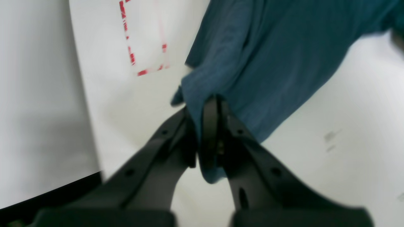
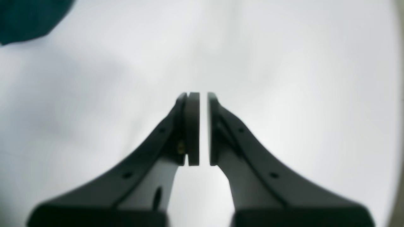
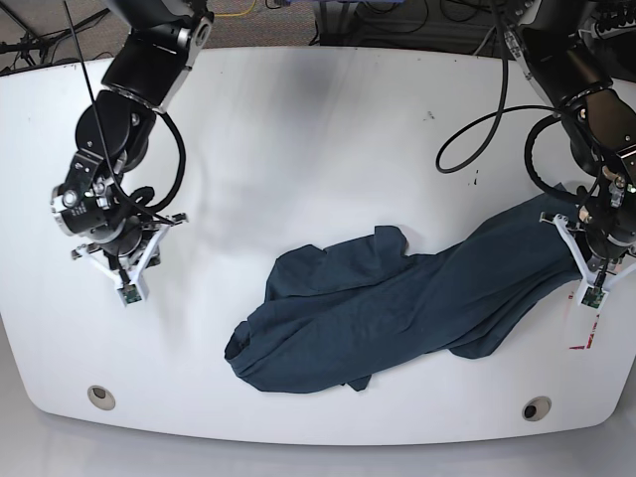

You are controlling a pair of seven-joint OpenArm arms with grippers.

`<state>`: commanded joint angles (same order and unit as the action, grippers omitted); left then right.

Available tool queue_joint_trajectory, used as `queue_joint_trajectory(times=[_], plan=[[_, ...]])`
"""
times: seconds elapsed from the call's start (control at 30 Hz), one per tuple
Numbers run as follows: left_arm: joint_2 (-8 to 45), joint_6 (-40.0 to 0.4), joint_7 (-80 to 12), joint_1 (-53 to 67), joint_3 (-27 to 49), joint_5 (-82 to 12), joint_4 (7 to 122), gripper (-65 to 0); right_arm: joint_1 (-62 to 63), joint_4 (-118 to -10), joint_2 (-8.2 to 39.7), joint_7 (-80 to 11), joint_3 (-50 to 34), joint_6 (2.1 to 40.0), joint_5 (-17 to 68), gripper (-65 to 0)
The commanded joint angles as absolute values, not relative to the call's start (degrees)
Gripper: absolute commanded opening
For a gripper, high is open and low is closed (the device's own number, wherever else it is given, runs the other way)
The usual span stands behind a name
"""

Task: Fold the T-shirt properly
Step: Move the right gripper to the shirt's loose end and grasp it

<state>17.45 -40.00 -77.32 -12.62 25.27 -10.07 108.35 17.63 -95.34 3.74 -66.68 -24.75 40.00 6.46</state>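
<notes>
The dark blue T-shirt (image 3: pixel 397 298) lies crumpled across the white table (image 3: pixel 298 129), stretched from the front centre toward the right. My left gripper (image 1: pixel 203 104) is shut on a bunched edge of the T-shirt (image 1: pixel 277 63), at the cloth's right end in the base view, where the left arm's wrist (image 3: pixel 596 234) hangs over it. My right gripper (image 2: pixel 203 94) hovers over bare table with only a thin slit between its pads and nothing in them. A corner of the T-shirt (image 2: pixel 25 19) shows at the upper left. The right arm's wrist (image 3: pixel 109 234) is at the table's left, well apart from the cloth.
Red tape marks (image 1: pixel 142 47) lie on the table beside the held edge, close to the table's right edge (image 3: pixel 586 333). Two round fittings (image 3: pixel 99 396) (image 3: pixel 537 407) sit near the front edge. Cables (image 3: pixel 477 129) trail across the back right.
</notes>
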Motion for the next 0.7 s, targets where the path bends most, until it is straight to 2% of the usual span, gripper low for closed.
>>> queue_joint_trajectory(times=[0.1, 0.17, 0.33, 0.47, 0.7], plan=[[18.15, -40.0, -77.32, -11.38, 25.27, -10.07, 108.53, -65.0, 19.3, -89.89, 2.24, -64.31, -24.84, 40.0, 6.46, -39.5], [19.3, -40.0, -77.32, -10.24, 25.36, -10.07, 108.53, -65.0, 20.53, -85.49, 1.45, -62.81, -24.84, 40.0, 6.9, -29.2], [20.0, -40.0, -77.32, -9.63, 27.47, -10.07, 108.44, -65.0, 23.43, -77.05, -1.36, -59.91, -24.84, 40.0, 6.9, -17.3], [20.09, -40.0, -77.32, -9.63, 28.62, -9.98, 108.35, -65.0, 24.75, -71.52, -2.77, -57.63, -24.84, 40.0, 6.9, -15.2], [20.09, -40.0, -77.32, -9.63, 29.23, -9.98, 108.35, -65.0, 25.63, -64.84, -5.41, -53.23, -24.84, 40.0, 6.9, -15.2]])
